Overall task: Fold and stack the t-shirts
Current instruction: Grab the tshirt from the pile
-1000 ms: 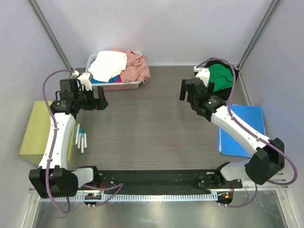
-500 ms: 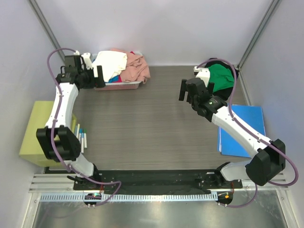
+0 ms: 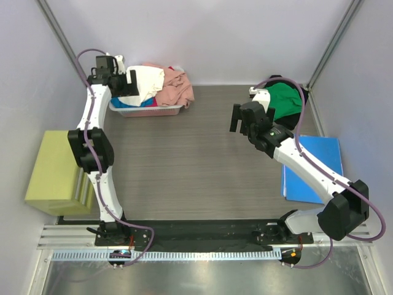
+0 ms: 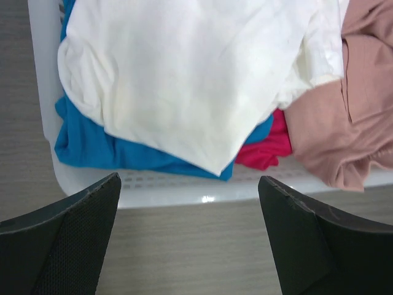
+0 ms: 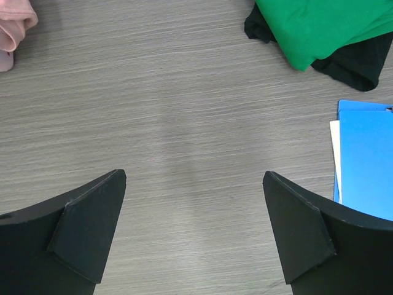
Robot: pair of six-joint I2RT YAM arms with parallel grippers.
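**Top external view: left arm over the laundry basket, right arm above bare table**

Top external shows the left gripper (image 3: 126, 83) reaching to the far left corner, poised over the white basket (image 3: 147, 111). From the left wrist camera its fingers (image 4: 73, 227) stand wide apart with nothing between them, hanging just short of the basket's near rim. Inside the basket lies a heap of t-shirts. A white t-shirt (image 4: 184, 80) sits on top, a bright blue t-shirt (image 4: 92, 144) under its left side, and a salmon pink t-shirt (image 4: 350, 123) bunches up on the right. A scrap of deep pink cloth (image 4: 264, 147) peeks out between them.

The right gripper (image 3: 241, 120) hovers over the grey wood-grain table (image 3: 184, 160), well apart from the basket. Its jaws are also spread wide and empty, seen from the right wrist camera. At the far right corner a green t-shirt (image 3: 284, 98) lies folded on a black t-shirt (image 5: 356, 64). A blue folder (image 3: 313, 166) lies flat on the table nearer the arm bases. On the left edge sits a yellow-green block (image 3: 52, 163).
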